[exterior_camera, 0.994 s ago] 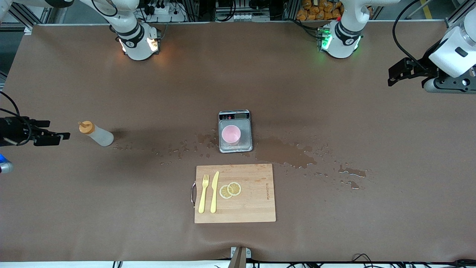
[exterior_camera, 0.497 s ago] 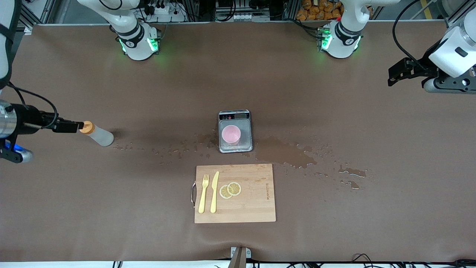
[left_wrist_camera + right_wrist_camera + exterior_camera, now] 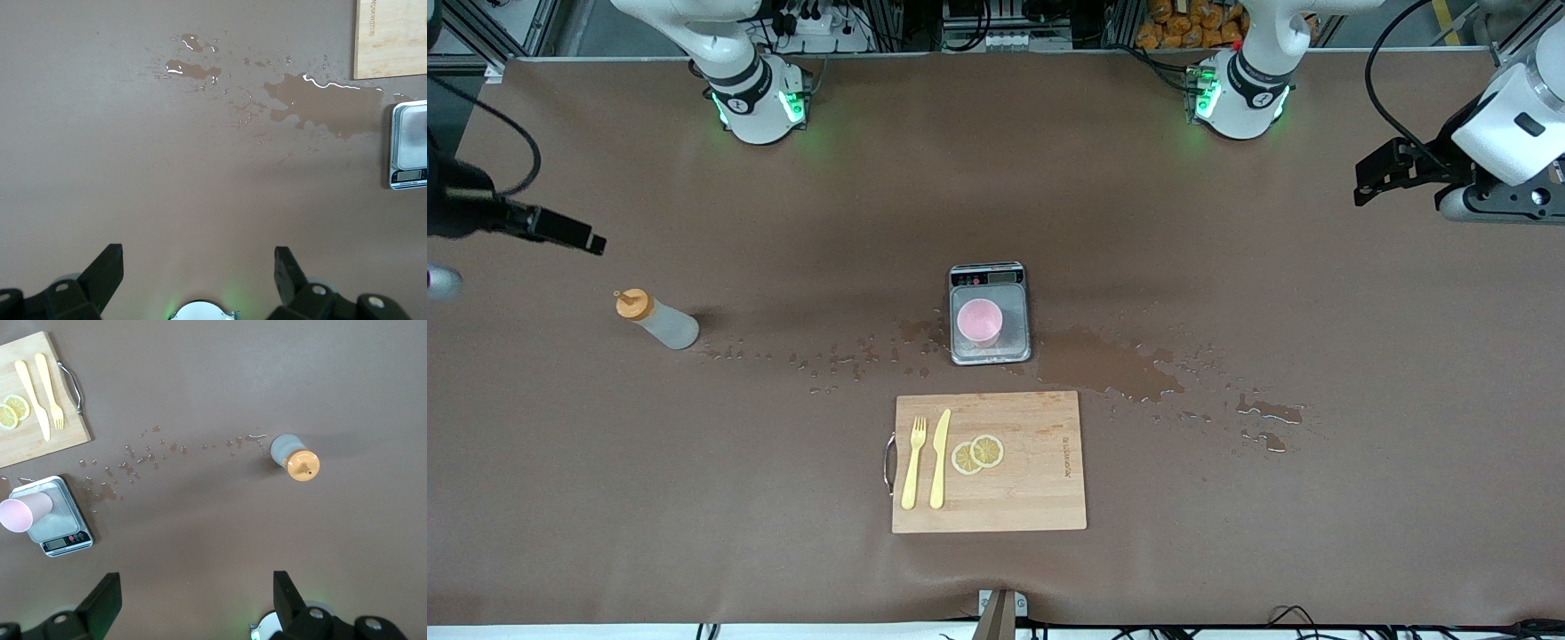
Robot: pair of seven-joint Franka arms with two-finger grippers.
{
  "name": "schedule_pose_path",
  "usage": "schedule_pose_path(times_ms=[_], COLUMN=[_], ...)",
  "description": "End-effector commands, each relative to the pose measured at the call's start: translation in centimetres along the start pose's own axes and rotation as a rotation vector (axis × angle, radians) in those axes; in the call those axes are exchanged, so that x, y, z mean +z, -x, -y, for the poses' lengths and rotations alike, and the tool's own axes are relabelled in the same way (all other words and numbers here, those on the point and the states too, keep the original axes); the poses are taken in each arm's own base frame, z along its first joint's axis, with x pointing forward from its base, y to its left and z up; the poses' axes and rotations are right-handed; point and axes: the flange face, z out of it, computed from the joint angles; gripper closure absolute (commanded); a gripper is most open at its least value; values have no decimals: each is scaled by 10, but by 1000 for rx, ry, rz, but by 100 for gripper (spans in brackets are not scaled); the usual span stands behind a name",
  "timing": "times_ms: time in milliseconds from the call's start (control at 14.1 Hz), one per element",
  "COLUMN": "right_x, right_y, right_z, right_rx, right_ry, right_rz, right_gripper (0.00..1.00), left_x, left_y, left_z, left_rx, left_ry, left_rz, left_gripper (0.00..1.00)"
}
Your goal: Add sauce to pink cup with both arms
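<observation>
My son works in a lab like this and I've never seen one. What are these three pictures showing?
Two white robot arms are bolted along one edge of a brown table. The wide picture comes from a high camera facing them; the other two come from cameras on each arm's wrist, looking down past its black fingers.

On the table, a pink cup stands on a small scale. Nearer the camera, a cutting board carries a fork, a knife and lemon slices. Liquid is spilled around the scale. The sauce bottle stands toward the right arm's end.

The right gripper is over the table by the bottle, open. The left gripper waits at its end, open. Neither holds anything.
</observation>
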Motion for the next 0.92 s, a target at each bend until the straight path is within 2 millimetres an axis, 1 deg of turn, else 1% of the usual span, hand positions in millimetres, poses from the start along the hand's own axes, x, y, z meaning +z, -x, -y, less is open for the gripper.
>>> schedule_pose_path(times_ms=[0,71,142,213,284,426,639,710,781,852], right_x=[-16,-20,-22,-22,-24,-16,-17,-16,-24,-28], right_y=[50,60,63,59,54,39,23,13,7,6], right_z=[-9,-10,-9,-9,-9,-6,-4,0,10,10], right_rx=[-22,-23,-23,-22,-21,-25,-28,-26,-41,-44], right_ry=[16,15,15,17,29,79,67,70,67,68], right_rz=[-57,-68,-71,-75,-92,-130,-186,-185,-200,-204], right_gripper=[0,0,0,0,0,0,0,0,0,0], left_x=[-3,-3,-3,-3,-3,-3,-3,-3,-3,-3], left_y=[0,0,0,0,0,0,0,0,0,0], left_z=[-2,-1,-1,-1,-2,-2,-2,-2,-2,-2], left_rx=[-2,-3,-3,-3,-2,-2,-2,-2,-2,-6], left_ry=[1,1,1,1,1,1,1,0,1,1], left_rz=[-6,-6,-6,-6,-6,-6,-6,-6,-6,-6], left_gripper=[0,0,0,0,0,0,0,0,0,0])
